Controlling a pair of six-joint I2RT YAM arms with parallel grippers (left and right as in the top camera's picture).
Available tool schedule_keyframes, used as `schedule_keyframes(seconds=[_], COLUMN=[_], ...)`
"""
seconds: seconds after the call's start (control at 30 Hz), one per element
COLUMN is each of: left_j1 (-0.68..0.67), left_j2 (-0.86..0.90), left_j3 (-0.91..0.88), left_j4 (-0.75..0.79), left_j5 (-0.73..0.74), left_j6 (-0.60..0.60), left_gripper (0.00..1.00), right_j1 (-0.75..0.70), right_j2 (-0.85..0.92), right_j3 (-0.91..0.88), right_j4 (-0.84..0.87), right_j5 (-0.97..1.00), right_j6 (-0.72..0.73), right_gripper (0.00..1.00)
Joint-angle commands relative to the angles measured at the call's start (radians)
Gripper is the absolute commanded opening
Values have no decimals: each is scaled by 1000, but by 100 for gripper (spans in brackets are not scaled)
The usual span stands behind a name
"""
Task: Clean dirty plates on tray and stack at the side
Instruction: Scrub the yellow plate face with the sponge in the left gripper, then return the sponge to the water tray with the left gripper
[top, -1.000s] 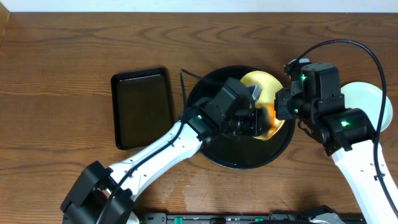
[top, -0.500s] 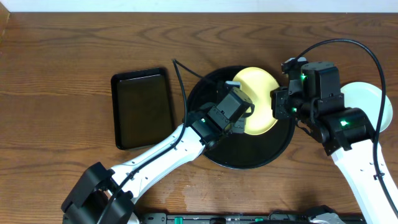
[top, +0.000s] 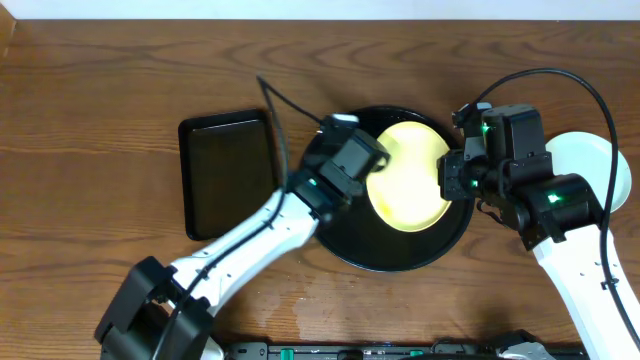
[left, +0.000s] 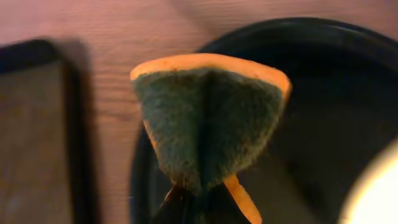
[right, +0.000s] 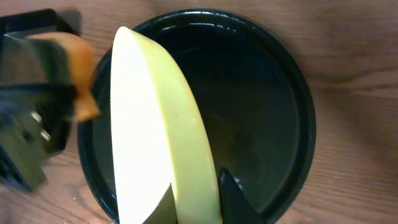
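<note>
Right gripper is clamped on the rim of the pale yellow round plate, fingers pinching its right-hand edge, and the plate hangs over the large round glossy black tray. Whether its far edge touches the tray floor, I cannot tell. It looks like a presenting grip: one edge is held so the whole face is free for wiping.

Over to the left gripper. Its jaws are closed tight on an orange sponge with a dark green scouring face, pinched at the middle so it fans out beyond the fingertips. The wide end points away from the gripper, green side towards the wrist camera. It hovers over the tray's left rim, just beside the plate and not touching it, between the plate and the smaller rectangular black tray on the wooden table.

Now the plate's attitude. Being round, it has no real long axis, but it is tilted. From above it reads as a slightly squashed disc, face up and leaning towards the left arm. From the right wrist it stands steeply, rim running away from the fingers. I spot no orange smear from above, so the wipe looks done.

A pale mint-white plate sits off the tray at the right, partly under the right arm. That is probably where the stack goes.
</note>
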Motion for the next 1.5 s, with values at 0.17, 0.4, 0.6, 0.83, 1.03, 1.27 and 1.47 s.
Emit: schedule_keyframes(seconds=[0.17,0.4,0.6,0.83,1.03,1.27,1.47], left_j1=[187,158,80,31,13,13,62], left_j2=[-187,-174,-50,63,93,68,-45], left_j3=[-9,-10,-10,-10,-10,-10,-10], left_j4=[-58,-20,74,156,54,-4,-56], left_j5=[350,623,647,722,501,272,258], left_j6=[-54,-55,-178,-251,-193,-139,-132], left_gripper=[7,7,7,7,7,8,7], right_j1=[13,13,14,14,14,14,13], right_j2=[-13,-13,-13,-13,-13,-13,-13], right_j3=[24,24,24,24,24,24,24], right_j4=[1,5,3,4,5,5,4], right_j5=[26,26,24,17,-5,-4,26], right_j6=[13,13,13,13,13,13,-6], right_gripper=[1,1,1,1,1,1,1])
